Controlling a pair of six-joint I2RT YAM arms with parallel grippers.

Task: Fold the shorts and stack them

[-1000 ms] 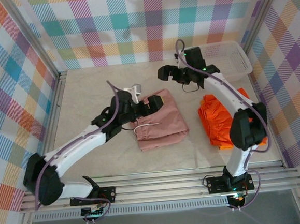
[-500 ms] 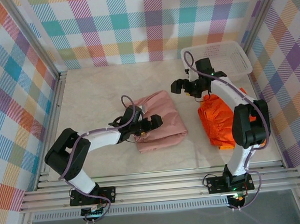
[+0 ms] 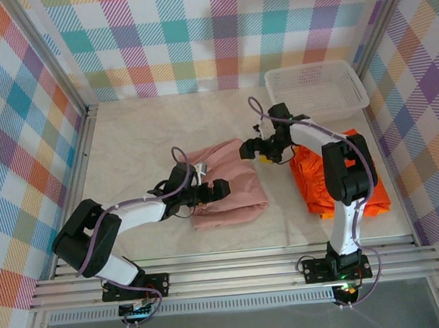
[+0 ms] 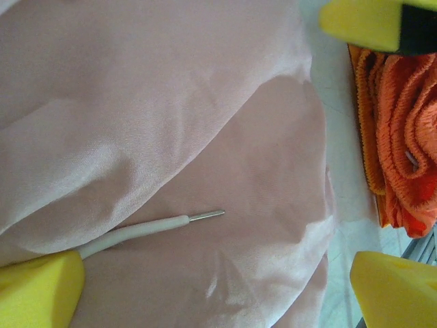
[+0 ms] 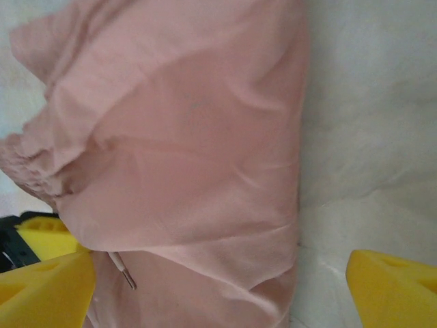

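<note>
The left pincer [image 3: 217,188] is wide open. It hangs low over the near side of the pink shorts [image 3: 237,197], and nothing is held in it.

The pink shorts lie in the middle of the table [image 3: 134,140], folded over once in a loose way. The cloth is thin, smooth and a bit shiny, with soft wrinkles and a puffy fold on top. A white string [image 4: 136,232] with a small hard tip pokes out from under the fold. I think these shorts are very light and floppy. They will sag and slide when lifted, and one layer may slip off the other. A good place to hold them is the thick edge where the layers meet, or a corner, with both layers pinched together. The string is not a good place to pull.

The right pincer [image 3: 250,151] is wide open too. It sits at the far right corner of the pink shorts, and its yellow tips stand on either side of the cloth without squeezing it.

Next come the orange shorts [image 3: 312,179], just beside the pink ones with a strip of bare table between. They look thicker and crinkly, bunched into a bumpy heap, so they may grip better but spring open.

A white plastic basket [image 3: 320,91] with a net-like bottom sits at the back right.
</note>
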